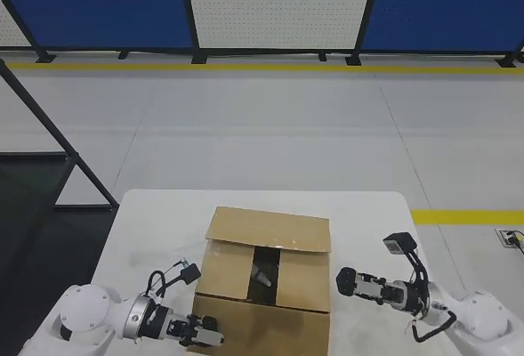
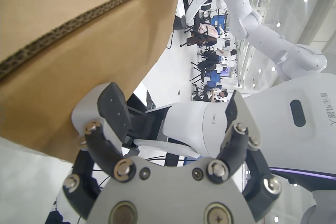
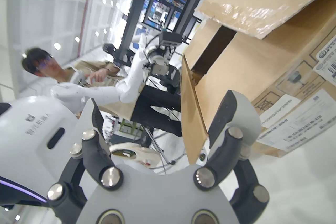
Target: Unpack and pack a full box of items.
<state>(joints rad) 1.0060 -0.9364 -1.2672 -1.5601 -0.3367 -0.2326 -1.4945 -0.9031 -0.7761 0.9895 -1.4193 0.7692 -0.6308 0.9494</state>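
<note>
A cardboard box [image 1: 235, 276] sits half-open on the tabletop [image 1: 155, 222]. The left hand [image 2: 173, 104] and right hand [image 3: 160, 112] flank it, spread wide, empty.

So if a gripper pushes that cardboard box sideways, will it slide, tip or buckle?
Probably slides, not tips: the cardboard box rests broad and flat on the smooth white table. Its rear flap, thin corrugated board, would likely flex.
</note>
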